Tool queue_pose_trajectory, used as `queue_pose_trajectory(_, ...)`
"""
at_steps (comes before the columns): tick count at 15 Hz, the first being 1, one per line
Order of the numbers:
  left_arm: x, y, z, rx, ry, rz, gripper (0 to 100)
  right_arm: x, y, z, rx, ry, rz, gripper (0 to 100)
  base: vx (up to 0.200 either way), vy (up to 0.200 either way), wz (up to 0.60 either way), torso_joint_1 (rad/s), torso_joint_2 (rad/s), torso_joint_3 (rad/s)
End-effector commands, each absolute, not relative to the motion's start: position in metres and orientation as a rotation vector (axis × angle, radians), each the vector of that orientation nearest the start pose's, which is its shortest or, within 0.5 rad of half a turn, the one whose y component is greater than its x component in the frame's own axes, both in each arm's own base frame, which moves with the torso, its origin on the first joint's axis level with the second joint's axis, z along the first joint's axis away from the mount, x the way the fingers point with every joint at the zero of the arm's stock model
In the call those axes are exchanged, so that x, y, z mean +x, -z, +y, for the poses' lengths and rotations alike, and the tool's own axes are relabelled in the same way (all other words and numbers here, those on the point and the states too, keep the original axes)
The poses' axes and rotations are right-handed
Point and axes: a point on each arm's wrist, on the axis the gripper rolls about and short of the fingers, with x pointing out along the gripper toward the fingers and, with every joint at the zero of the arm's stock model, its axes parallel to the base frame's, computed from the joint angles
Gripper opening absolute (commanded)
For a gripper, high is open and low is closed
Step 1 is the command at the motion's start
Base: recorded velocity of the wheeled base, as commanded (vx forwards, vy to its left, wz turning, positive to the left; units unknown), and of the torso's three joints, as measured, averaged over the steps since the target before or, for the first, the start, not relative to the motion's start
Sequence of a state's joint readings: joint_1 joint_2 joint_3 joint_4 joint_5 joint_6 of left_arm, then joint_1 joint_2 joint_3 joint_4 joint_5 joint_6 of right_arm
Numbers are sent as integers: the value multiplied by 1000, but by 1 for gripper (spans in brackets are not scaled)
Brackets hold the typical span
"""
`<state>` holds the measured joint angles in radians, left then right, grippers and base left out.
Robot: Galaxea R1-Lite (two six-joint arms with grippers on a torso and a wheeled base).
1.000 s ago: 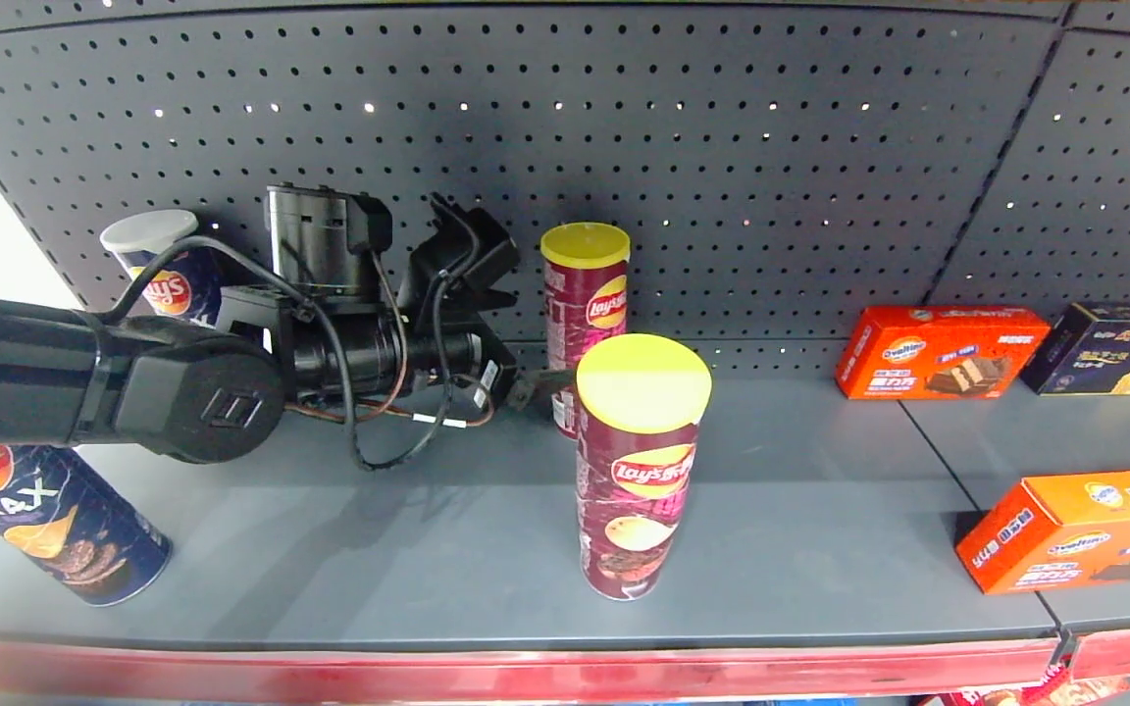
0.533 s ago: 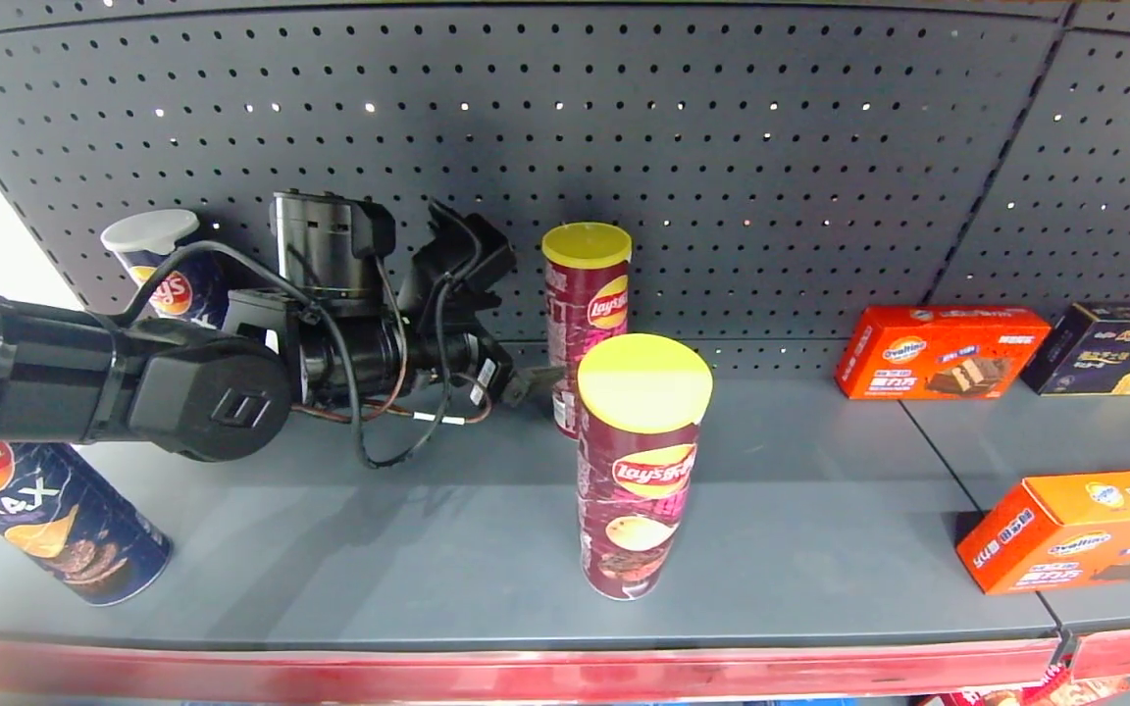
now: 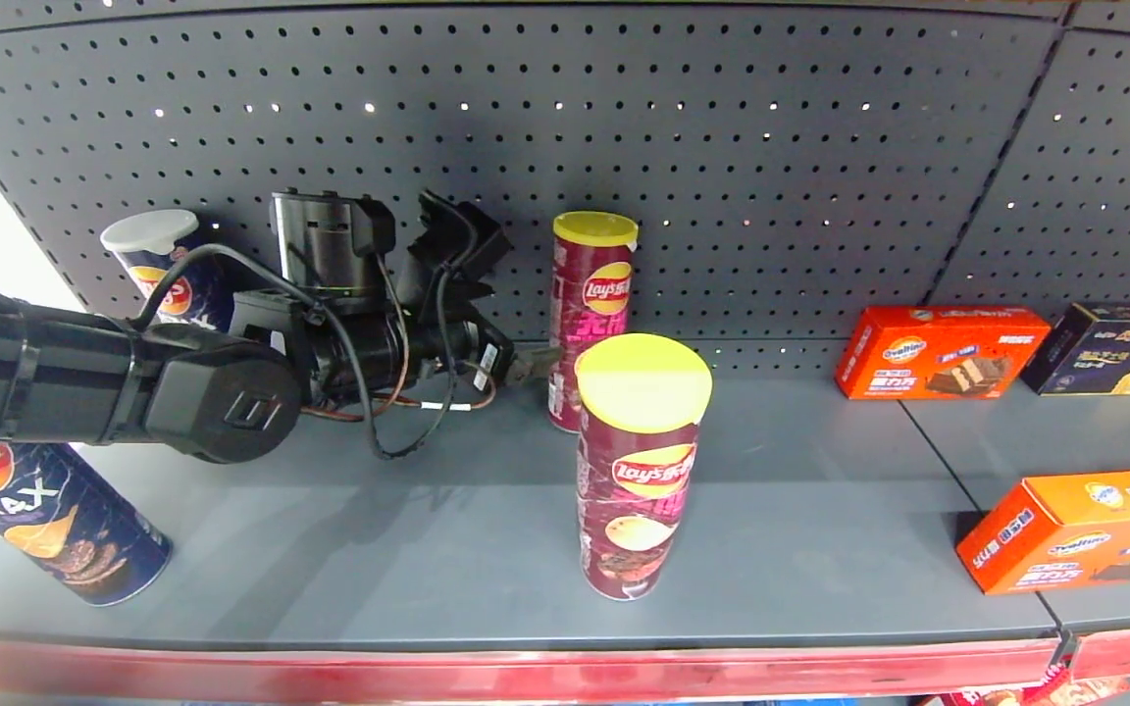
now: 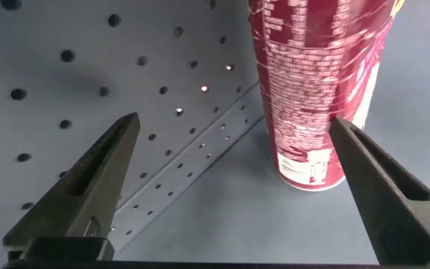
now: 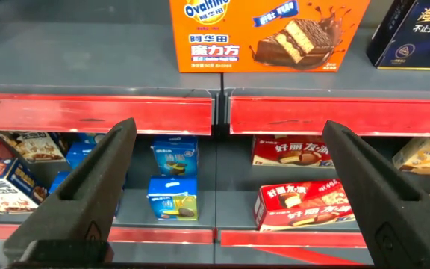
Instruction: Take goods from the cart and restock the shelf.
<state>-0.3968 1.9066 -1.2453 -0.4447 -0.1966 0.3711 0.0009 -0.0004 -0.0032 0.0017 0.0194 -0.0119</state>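
Two maroon chip cans with yellow lids stand upright on the grey shelf (image 3: 800, 510). One can (image 3: 638, 471) is near the front; the other can (image 3: 590, 314) stands behind it by the pegboard. My left gripper (image 3: 526, 368) is open just left of the rear can, low on its side. In the left wrist view the open left gripper (image 4: 234, 127) has the rear can (image 4: 312, 90) by its far finger, not clamped. My right gripper (image 5: 230, 127) is open and holds nothing, below the shelf in front of lower shelves.
Two blue chip cans stand at the left, one at the back (image 3: 168, 270) and one at the front (image 3: 45, 520). Orange boxes (image 3: 938, 351) (image 3: 1085, 525) and a dark box (image 3: 1114, 348) fill the right side. A red lip (image 3: 526, 677) edges the shelf.
The rear maroon can has shifted slightly right and back toward the pegboard. My left gripper has moved a little beside it and stays open.
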Motion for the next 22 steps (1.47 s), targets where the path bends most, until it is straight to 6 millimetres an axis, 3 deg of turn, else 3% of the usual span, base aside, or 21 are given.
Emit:
queue_pose_trajectory(1, 352, -211, -152, 381, 627, 114, 100, -23, -76, 0, -12, -21, -2, 100, 0, 0, 0, 0, 0, 0)
queue_pose_trajectory(13, 334, -197, -138, 384, 601, 137, 100, -23, -76, 0, -12, -23, -2, 100, 0, 0, 0, 0, 0, 0)
queue_pose_trajectory(22, 351, -192, -137, 415, 414, 165, 100, -23, -76, 0, -12, -21, -2, 100, 0, 0, 0, 0, 0, 0)
